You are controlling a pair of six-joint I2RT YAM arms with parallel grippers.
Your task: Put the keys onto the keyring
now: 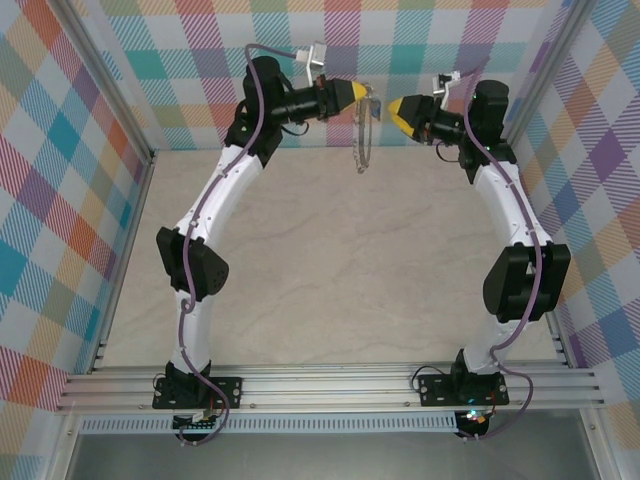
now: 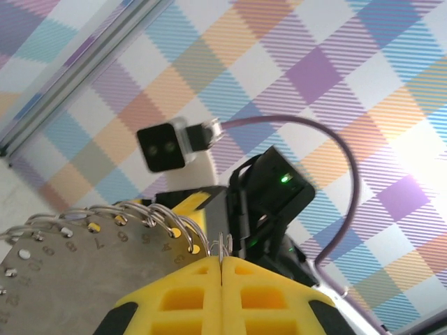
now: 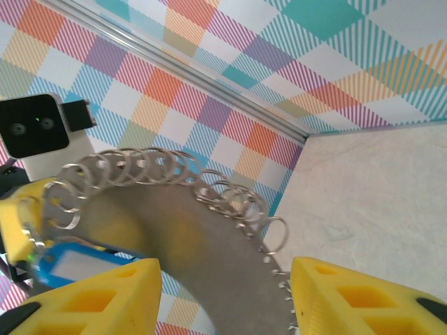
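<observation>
Two pairs faced each other upper centre: we saw the left fingers [image 1: 356, 93] clamped on the hanging keyring [image 1: 363, 140], the right fingers [image 1: 401, 112] parted and empty, and the blue key [image 3: 64, 266] lower left in the right wrist view.

Overhead; opposed wrist close-ups of keyring [image 3: 150, 166]

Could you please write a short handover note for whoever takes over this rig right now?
The left gripper is shut on the keyring, holding it up in the air.
The right gripper is open and empty, facing the keyring.
The key has its blue head against the keyring, beside the left gripper.
Done: both are lifted and brought together.
Left: I cannot tell whether the key is threaded on. Check, and thread it if it is loose.
</observation>
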